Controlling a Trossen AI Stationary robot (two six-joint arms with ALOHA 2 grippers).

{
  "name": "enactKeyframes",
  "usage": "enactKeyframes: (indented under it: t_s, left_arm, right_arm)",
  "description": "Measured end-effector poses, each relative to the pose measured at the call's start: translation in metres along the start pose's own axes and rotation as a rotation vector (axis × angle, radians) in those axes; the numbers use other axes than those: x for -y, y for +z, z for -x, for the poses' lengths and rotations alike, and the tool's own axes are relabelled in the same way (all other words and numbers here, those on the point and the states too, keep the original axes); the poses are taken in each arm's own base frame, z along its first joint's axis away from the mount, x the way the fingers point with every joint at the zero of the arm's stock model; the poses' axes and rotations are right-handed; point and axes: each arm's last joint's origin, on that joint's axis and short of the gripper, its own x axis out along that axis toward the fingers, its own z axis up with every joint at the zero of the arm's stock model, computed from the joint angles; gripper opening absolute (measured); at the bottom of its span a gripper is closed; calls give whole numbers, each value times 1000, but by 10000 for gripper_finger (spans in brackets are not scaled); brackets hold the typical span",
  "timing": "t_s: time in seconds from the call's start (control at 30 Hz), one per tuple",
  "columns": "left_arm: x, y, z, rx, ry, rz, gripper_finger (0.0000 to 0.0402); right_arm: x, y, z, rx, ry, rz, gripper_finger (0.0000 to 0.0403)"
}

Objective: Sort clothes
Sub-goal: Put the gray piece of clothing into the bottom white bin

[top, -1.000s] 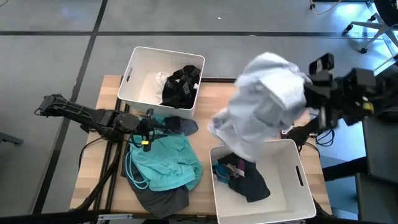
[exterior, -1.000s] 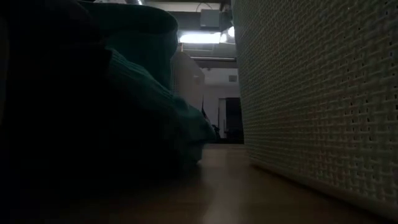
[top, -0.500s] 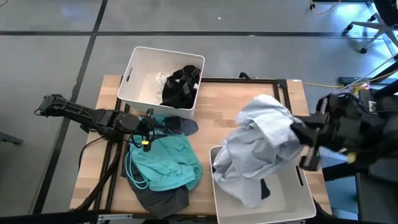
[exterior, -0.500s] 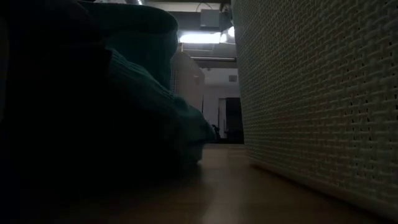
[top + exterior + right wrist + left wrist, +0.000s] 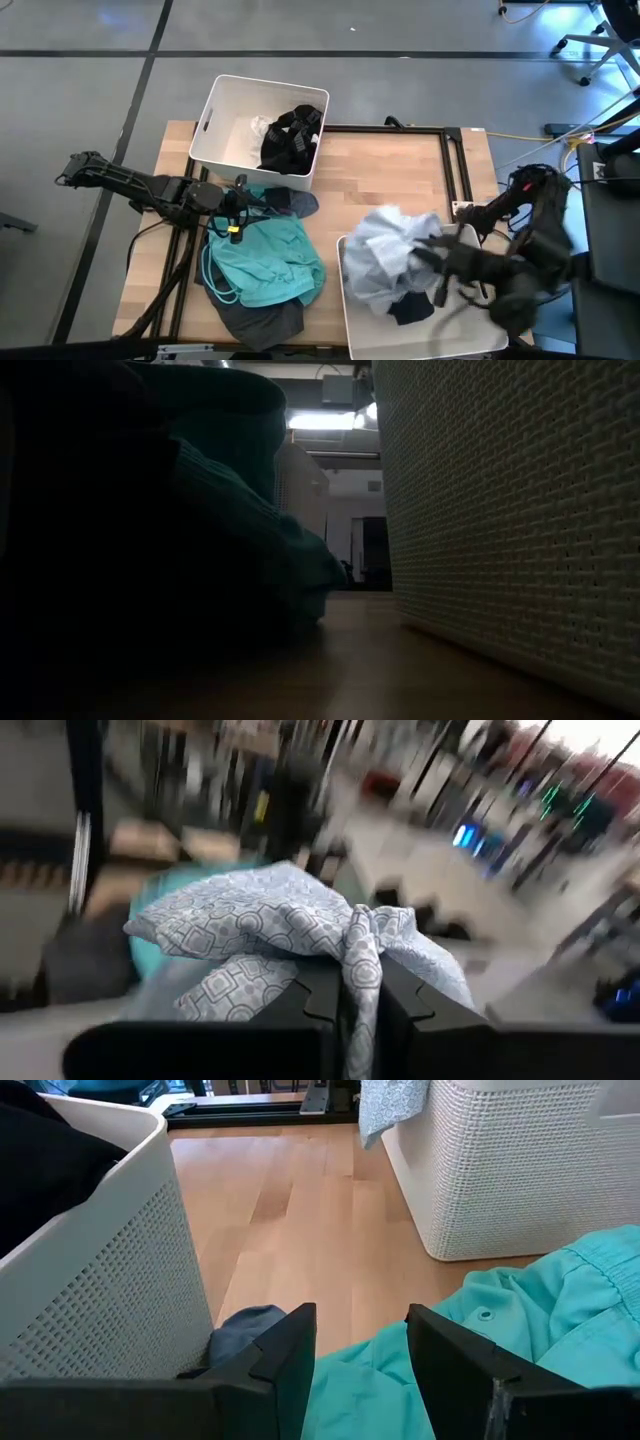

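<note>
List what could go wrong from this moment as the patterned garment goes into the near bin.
1. The pale grey-blue patterned garment hangs bunched over the near bin's left side; once released, part may slide out onto the table.
2. The right gripper is shut on that fabric, which is twisted between the fingers, so it may snag and lift back out.
3. The left gripper waits open just over the teal garment and could catch it.

right pincer [image 5: 432, 262] | grips pale grey-blue garment [image 5: 385, 262] (bunched) | over near bin [image 5: 352, 325]
</note>
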Motion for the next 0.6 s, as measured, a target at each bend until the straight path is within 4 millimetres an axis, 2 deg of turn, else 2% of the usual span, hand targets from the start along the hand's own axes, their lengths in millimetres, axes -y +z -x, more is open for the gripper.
enactKeyframes:
  t_s: [0.17, 0.37, 0.5, 0.6]
  left_arm:
    - [0, 0, 0, 3, 0, 1, 147]
    - [0, 4, 0, 41, 5, -6, 147]
    - [0, 4, 0, 44, 5, -10, 147]
    - [0, 4, 0, 43, 5, -8, 147]
  right_arm:
    - [-21, -51, -27, -222, 52, 10, 28]
    - [-27, -105, -66, -436, 0, -57, 28]
    - [-22, -128, -88, -550, -47, -131, 40]
    - [-17, -135, -98, -665, -26, -173, 71]
